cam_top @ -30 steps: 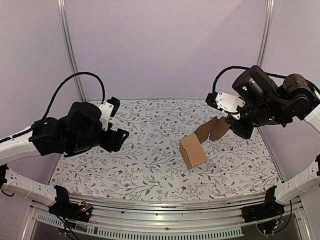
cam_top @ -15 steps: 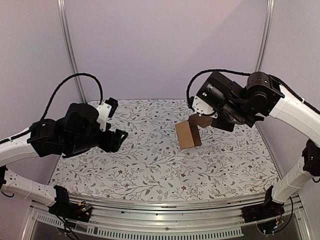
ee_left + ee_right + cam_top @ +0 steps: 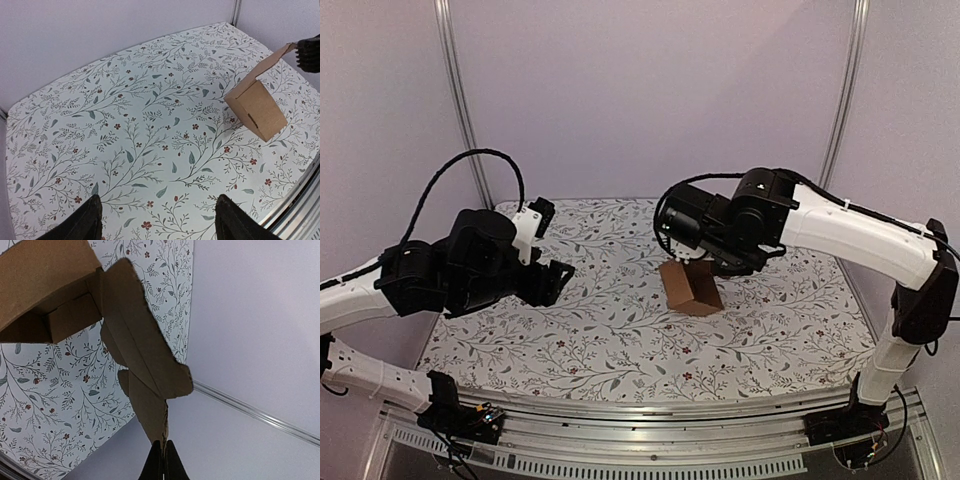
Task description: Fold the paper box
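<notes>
The paper box (image 3: 688, 288) is a small brown carton at mid-table, tilted, with its lid flap raised. My right gripper (image 3: 698, 262) is just above it, shut on the edge of that flap. The right wrist view shows the fingertips (image 3: 163, 452) pinched on the flap (image 3: 145, 345), with the carton body (image 3: 45, 275) hanging beyond and its inside open. My left gripper (image 3: 558, 276) is open and empty over the table's left half, well apart from the box. In its wrist view the box (image 3: 255, 107) is at the far right, and the gripper (image 3: 157, 222) has its fingers spread wide.
The table (image 3: 570, 340) has a floral-patterned cover. Lilac walls with metal posts (image 3: 458, 100) close in the back and sides. A metal rail (image 3: 640, 415) runs along the near edge. The right arm (image 3: 840, 225) reaches across the right half.
My right arm has swung left and shifted the box slightly by its flap near the middle of the table. The left arm has not moved.
</notes>
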